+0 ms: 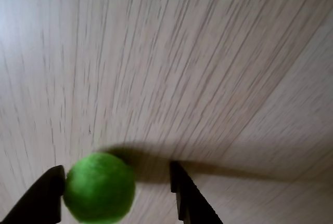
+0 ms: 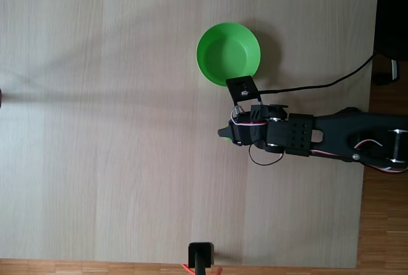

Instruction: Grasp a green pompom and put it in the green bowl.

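Observation:
In the wrist view the green pompom (image 1: 99,187), a fuzzy bright green ball, sits low between my two black fingers. It rests against the left finger (image 1: 47,193), and a clear gap separates it from the right finger (image 1: 187,193). My gripper (image 1: 115,168) is open, and the pale wood table lies beyond it. In the fixed view the gripper (image 2: 222,133) points left over the table, a short way below the green bowl (image 2: 228,53). The bowl has nothing in it. The arm covers the pompom in that view.
The arm's black body (image 2: 331,136) reaches in from the right edge, and a black cable (image 2: 319,86) runs beside the bowl. A black stand (image 2: 201,254) sits at the bottom table edge. The table's left half (image 2: 95,128) is bare wood.

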Controlling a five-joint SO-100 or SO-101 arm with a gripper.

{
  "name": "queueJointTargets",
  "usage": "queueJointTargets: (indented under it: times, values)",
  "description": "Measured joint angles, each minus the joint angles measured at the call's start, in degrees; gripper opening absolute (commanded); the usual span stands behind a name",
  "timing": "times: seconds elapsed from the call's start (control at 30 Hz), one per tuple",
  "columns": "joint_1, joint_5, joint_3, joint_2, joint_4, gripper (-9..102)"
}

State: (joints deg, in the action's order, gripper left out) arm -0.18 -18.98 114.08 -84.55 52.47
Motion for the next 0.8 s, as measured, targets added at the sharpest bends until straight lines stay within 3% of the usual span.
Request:
queueJointTargets:
  times: [0.2, 0.8]
  values:
    - [-0.26, -0.35, -0.26, 0.09, 0.0, 10]
    - [-0.62, -0.35, -0.35, -3.16, 0.09, 9]
